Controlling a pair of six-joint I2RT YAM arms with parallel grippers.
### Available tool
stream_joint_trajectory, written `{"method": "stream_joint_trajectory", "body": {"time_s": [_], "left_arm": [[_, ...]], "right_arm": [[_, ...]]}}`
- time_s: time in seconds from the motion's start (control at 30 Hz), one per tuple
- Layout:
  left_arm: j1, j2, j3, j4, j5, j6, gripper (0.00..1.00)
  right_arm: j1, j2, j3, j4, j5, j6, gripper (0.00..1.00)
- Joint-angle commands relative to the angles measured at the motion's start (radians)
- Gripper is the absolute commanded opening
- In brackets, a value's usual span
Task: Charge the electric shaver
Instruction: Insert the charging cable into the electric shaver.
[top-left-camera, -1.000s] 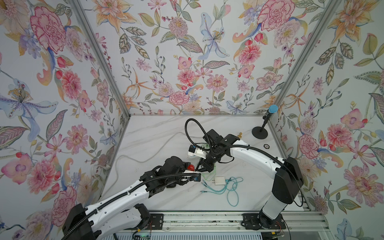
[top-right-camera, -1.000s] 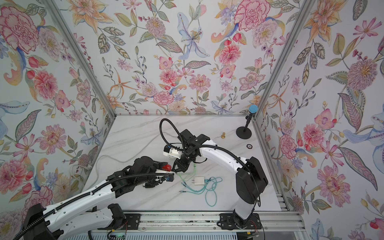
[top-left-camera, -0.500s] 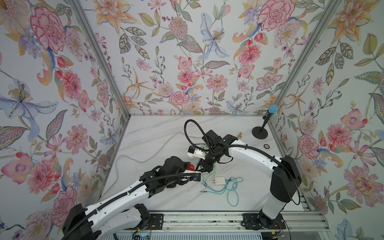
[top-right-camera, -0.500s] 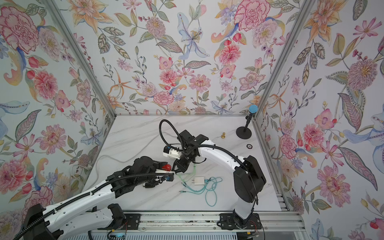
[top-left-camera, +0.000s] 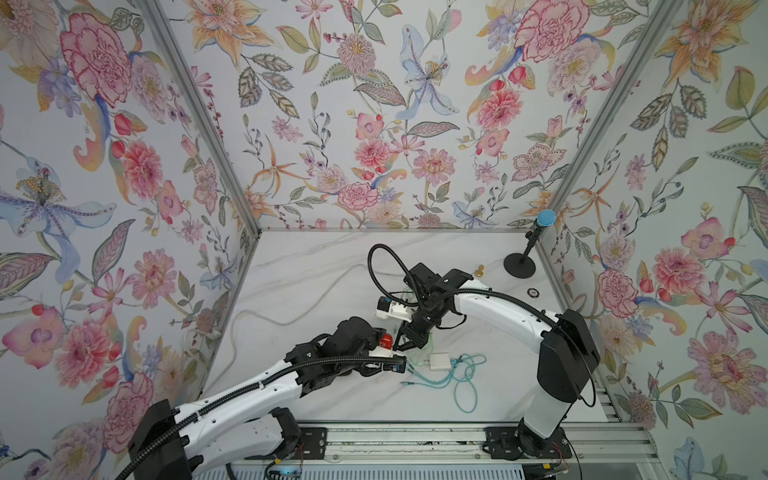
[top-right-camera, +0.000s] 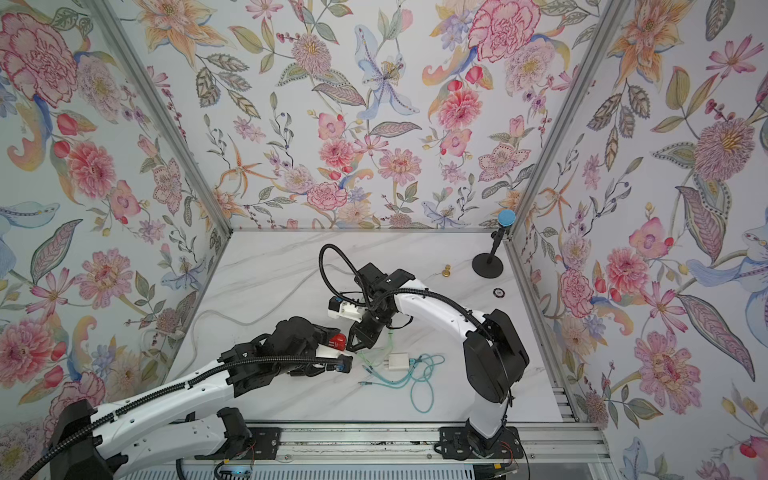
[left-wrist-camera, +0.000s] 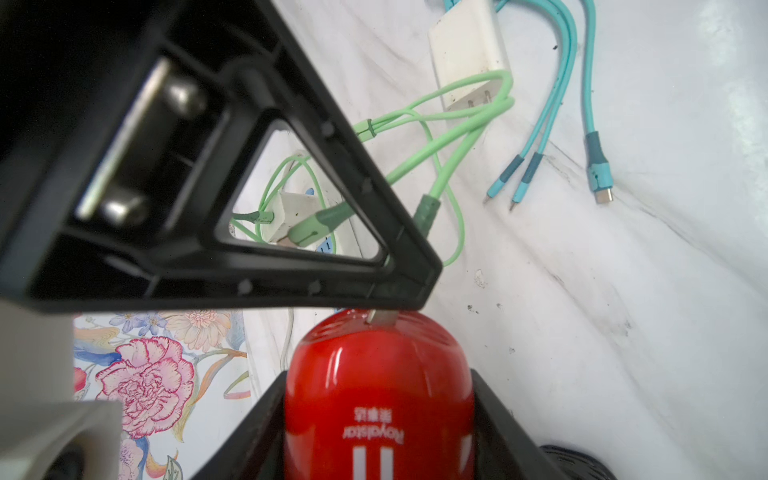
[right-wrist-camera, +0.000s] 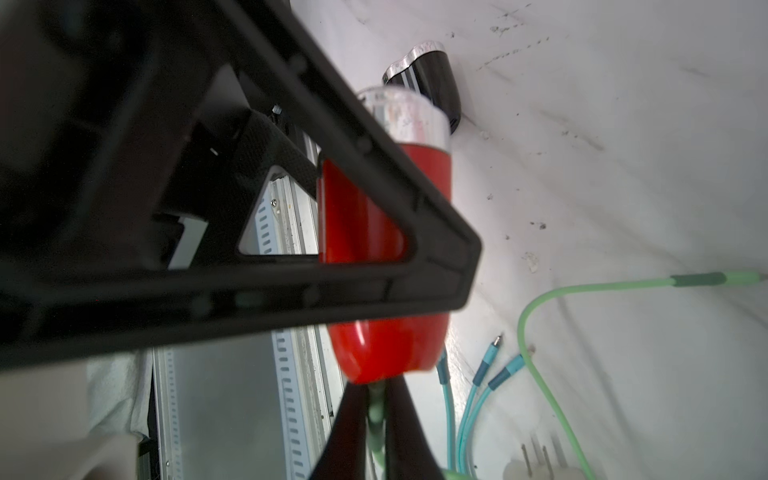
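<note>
White marbled tabletop (top-left-camera: 316, 266) carrying white plug adapter (top-left-camera: 439, 360) among teal cables (left-wrist-camera: 587, 83) and green cable (left-wrist-camera: 453, 165); pale cord (top-left-camera: 291, 320) along one side; black stand (top-left-camera: 519, 266), brass knob (top-left-camera: 480, 271), small disc (top-left-camera: 533, 292) near far corner.

Green plug (right-wrist-camera: 376, 409) at red shaver (right-wrist-camera: 390, 353) base

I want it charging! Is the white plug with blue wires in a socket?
Out: the white plug lies flat on the table, prongs bare.

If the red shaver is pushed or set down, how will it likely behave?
The red shaver looks glossy and rounded, so it may slip between the left fingers when pushed endwise. Its barrel shape would probably roll on the smooth table. It looks rigid, not bendable.
</note>
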Motion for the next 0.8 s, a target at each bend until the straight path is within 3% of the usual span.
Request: {"method": "stream_joint_trajectory", "body": {"time_s": [0.0, 0.53, 0.77], "left_arm": [[-0.051, 0.007, 0.058, 0.043, 0.071, 0.046, 0.0], [-0.125, 0.032, 0.063, 0.076, 0.166, 0.057, 0.0], [-0.133, 0.001, -0.011, 0.168, 0.206, 0.03, 0.0]], "right_arm": [[0.01, 0.012, 0.022, 0.025, -0.011, -0.041, 0.0], [-0.006, -0.006, 0.037, 0.001, -0.019, -0.089, 0.0], [-0.016, -0.027, 0.037, 0.002, -0.035, -0.146, 0.0]]}}
